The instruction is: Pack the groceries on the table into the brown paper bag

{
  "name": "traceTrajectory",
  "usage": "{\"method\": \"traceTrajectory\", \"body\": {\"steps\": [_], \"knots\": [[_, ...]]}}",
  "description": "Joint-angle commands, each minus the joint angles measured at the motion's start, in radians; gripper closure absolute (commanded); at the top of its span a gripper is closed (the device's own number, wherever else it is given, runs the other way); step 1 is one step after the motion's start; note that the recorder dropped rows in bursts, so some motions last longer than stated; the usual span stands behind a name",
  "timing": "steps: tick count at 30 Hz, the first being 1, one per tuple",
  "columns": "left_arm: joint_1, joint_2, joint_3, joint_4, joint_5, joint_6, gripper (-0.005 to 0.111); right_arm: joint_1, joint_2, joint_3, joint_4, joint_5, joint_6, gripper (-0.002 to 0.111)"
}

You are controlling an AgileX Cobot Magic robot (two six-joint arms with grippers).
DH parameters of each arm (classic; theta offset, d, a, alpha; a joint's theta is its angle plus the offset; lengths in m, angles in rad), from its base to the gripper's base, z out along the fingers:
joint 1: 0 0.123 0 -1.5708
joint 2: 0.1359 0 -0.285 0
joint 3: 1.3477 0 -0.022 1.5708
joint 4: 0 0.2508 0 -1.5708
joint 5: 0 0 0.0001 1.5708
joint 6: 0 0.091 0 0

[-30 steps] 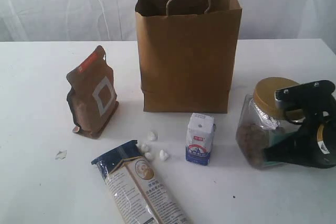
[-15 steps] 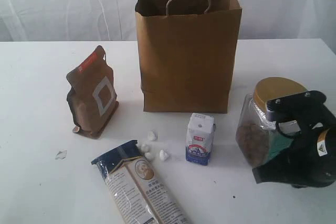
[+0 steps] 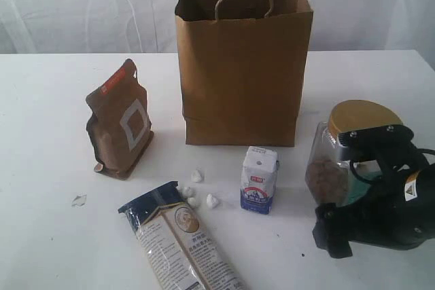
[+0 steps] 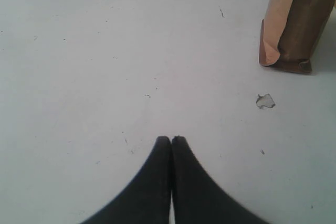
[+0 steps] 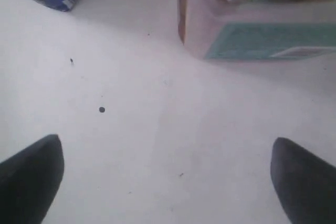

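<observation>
Brown paper bag: kraft paper, matt, lightly creased; handles of twisted paper cord.
Surface: white, matt, smooth, few dark specks.
Brown red-labelled pouch: matt, paper-like, smooth faces.
Long blue-topped noodle packet: glossy plastic film.
Small white-blue carton: printed card, faint sheen.
Tan-lidded clear jar: clear glossy plastic; lid smooth, satin.
Small white lumps: matt, rough.
Left fingers, right fingers: black, matt, smooth.

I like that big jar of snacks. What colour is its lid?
The lid on the jar is golden tan; the exterior view shows it best.
</observation>
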Motion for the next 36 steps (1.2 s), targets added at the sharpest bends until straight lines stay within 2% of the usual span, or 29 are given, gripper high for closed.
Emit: {"method": "traceTrajectory", "body": {"steps": [1,8,15,20,24,30,36], "knots": [[-0.006,-0.003,0.003,0.0,0.0,-0.009,0.107,0.0,-0.002,-0.001,-0.004,-0.042,-0.012,0.003],[-0.006,-0.003,0.003,0.0,0.0,-0.009,0.107,-0.002,-0.002,-0.001,-0.136,-0.166,0.011,0.003],[-0.006,-0.003,0.003,0.0,0.0,-0.009,0.107,-0.002,-0.002,-0.001,-0.358,-0.103,0.265,0.003],[-0.006,-0.003,0.003,0.0,0.0,-0.009,0.107,-0.002,-0.002,-0.001,-0.585,-0.207,0.371,0.003],[-0.006,-0.003,0.003,0.0,0.0,-0.009,0.107,-0.002,0.005,-0.001,-0.61,-0.339,0.371,0.003],[-0.006,-0.003,0.003,0.0,0.0,-0.009,0.107,-0.002,0.073,-0.001,-0.61,-0.307,0.443,0.003],[-0.006,-0.003,0.003,0.0,0.0,-0.009,0.107,-0.002,0.171,-0.001,-0.617,-0.432,0.443,0.003]]}}
